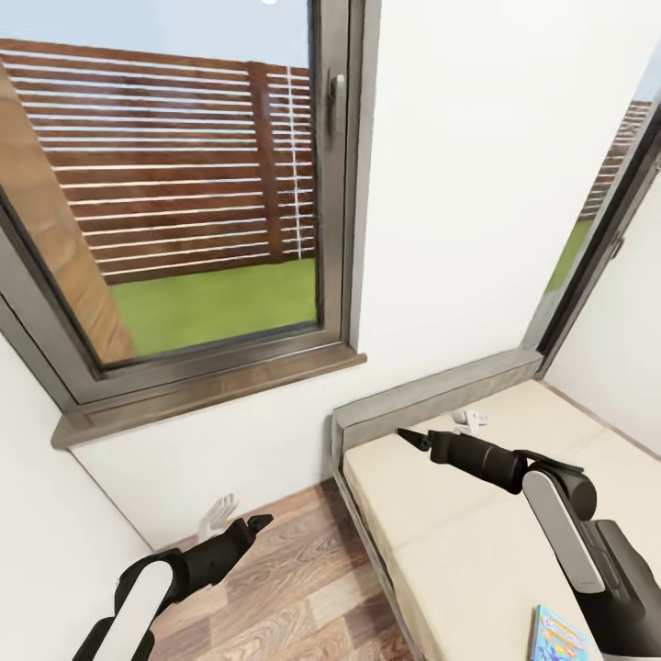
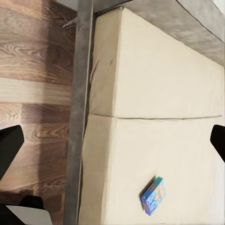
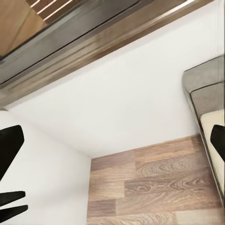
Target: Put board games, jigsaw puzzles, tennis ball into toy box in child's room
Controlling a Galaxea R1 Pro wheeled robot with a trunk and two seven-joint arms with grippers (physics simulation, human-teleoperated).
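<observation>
**Robot at bed corner, one blue game box on mattress, both arms empty**

Head view: the left gripper (image 1: 260, 520) hangs over the wood plank floor (image 1: 294, 588), near the white wall (image 1: 441, 184) under the grey-framed window (image 1: 184, 184) with its brown sill (image 1: 211, 395). The right gripper (image 1: 411, 438) is above the cream mattress (image 1: 441, 532) of the grey-framed bed (image 1: 431, 390), near the headboard end. Neither holds anything.

Jaws: in the left wrist view dark fingertips (image 2: 9, 145) show at opposite picture edges with a wide gap between them, so released. Same in the right wrist view, fingertips (image 3: 9, 140) far apart, released.

Task thing: a flat blue board game box with a yellow title (image 2: 153, 195) lies flat on the mattress (image 2: 154, 93), apart from both grippers and away from the bed's grey side rail (image 2: 79, 117). In the head view its corner (image 1: 560, 635) shows at the bottom edge, just beside the right arm's dark forearm. Printing too small to read.

A second window (image 1: 606, 211) sits on the wall right of the bed. Outside: green lawn and brown slatted fence (image 1: 165, 138).
</observation>
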